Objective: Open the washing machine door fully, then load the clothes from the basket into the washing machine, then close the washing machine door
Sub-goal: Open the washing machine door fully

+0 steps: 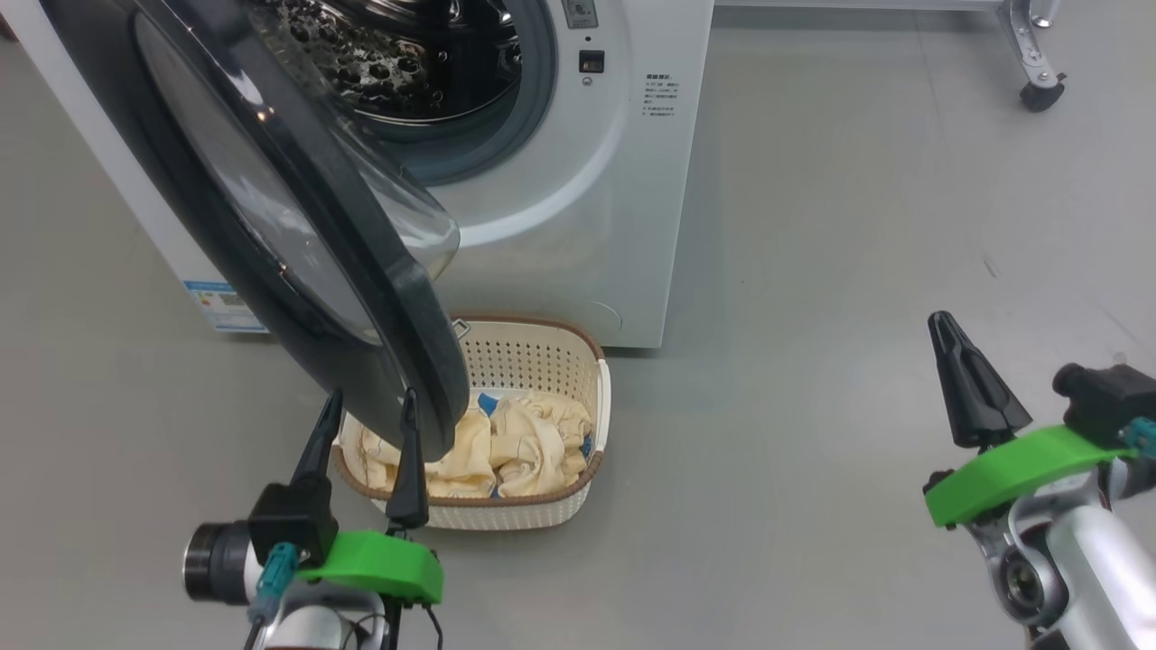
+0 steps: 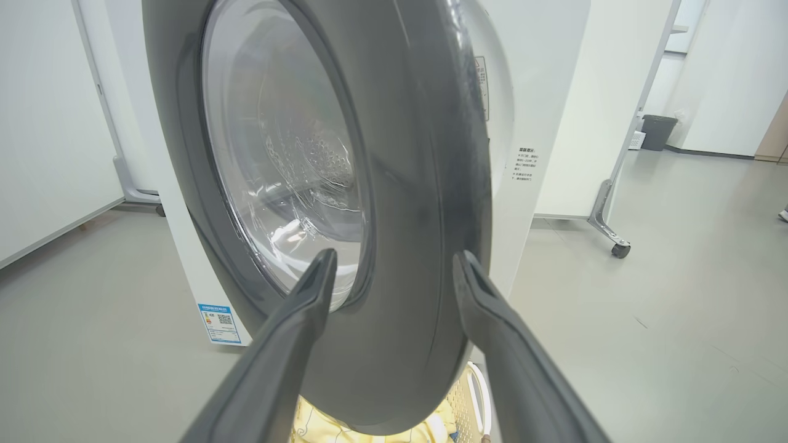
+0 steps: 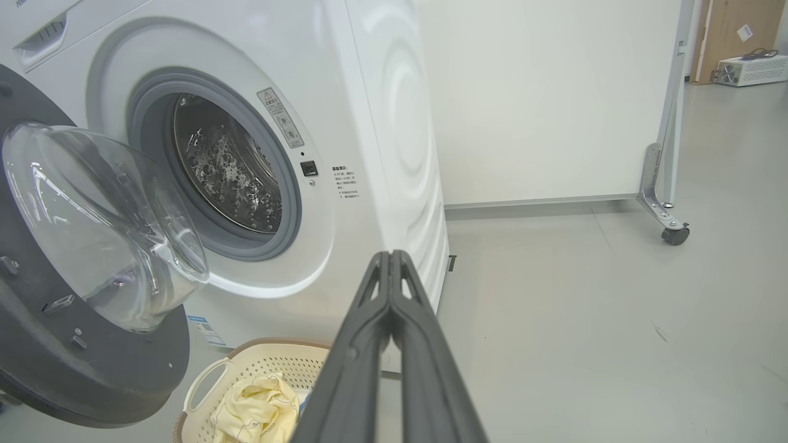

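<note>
The white washing machine (image 1: 578,226) stands at the back with its steel drum (image 3: 228,172) exposed. The washing machine door (image 1: 424,343), black-rimmed with a clear glass bowl (image 3: 104,227), is swung partway out and hangs over the basket (image 1: 533,357). In the cream basket lie pale yellow clothes (image 1: 524,447) and a blue piece (image 1: 488,402). My left gripper (image 1: 373,394) is open just before the door's lower rim; in the left wrist view its fingers (image 2: 308,295) frame the rim (image 2: 425,184), and I cannot tell whether they touch it. My right gripper (image 1: 944,318) is shut and empty, off to the right over the floor.
A white partition on a metal foot with a caster (image 3: 674,234) stands right of the machine. A grey bin (image 2: 657,131) sits far back by the wall. Grey floor (image 1: 813,451) stretches open to the basket's right.
</note>
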`<state>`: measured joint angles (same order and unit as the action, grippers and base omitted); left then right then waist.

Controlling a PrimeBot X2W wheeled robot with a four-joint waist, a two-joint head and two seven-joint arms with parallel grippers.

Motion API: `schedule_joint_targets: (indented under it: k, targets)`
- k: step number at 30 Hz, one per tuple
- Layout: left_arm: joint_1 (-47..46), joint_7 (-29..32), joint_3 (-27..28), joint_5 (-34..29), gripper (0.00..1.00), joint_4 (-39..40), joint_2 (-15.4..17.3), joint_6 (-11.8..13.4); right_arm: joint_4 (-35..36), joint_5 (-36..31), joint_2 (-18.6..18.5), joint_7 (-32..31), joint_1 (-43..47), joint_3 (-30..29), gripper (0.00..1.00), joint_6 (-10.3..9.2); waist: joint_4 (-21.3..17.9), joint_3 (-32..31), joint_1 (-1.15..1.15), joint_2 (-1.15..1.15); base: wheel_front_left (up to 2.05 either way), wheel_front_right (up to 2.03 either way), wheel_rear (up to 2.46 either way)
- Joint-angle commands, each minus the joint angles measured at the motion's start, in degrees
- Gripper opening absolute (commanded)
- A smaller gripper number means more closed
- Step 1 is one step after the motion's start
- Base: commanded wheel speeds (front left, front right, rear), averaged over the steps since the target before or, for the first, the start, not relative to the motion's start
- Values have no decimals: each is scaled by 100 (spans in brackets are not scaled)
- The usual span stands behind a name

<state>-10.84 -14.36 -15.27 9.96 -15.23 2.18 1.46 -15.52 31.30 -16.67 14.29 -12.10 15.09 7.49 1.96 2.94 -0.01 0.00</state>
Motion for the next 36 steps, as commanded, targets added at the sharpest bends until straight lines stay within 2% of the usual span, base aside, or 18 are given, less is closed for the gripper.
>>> schedule_joint_targets:
  k: [1, 6, 7, 8, 9, 15, 36]
  targets:
    - [-98, -63, 246, -60, 100, 197, 70, -40, 326, -268, 57, 69, 102, -197, 0, 0, -32, -33, 1, 0, 0, 0, 0]
    - [-28, -63, 308, -51, 100, 178, 70, -68, 465, -644, 336, 70, 461, -568, 0, 0, -66, -119, 1, 0, 0, 0, 0]
    - [-9, -63, 327, -44, 100, 173, 70, -70, 440, -688, 408, 70, 538, -599, 24, 0, -75, -141, 1, 0, 0, 0, 0]
    - [9, -63, 345, -35, 100, 168, 70, -71, 441, -684, 488, 70, 589, -636, 93, 0, -83, -158, 1, 0, 0, 0, 0]
    - [22, -63, 361, -26, 100, 163, 70, -71, 430, -675, 542, 70, 629, -659, 100, 0, -88, -169, 1, 0, 0, 0, 0]
    - [69, -63, 424, -25, 100, 129, 70, -90, 495, -838, 730, 70, 730, -860, 100, 0, -116, -240, 1, 0, 0, 0, 0]
    - [116, -63, 434, 31, 100, 107, 70, -144, 418, -1148, 800, 71, 747, -982, 100, 0, -157, -277, 1, 0, 0, 0, 0]
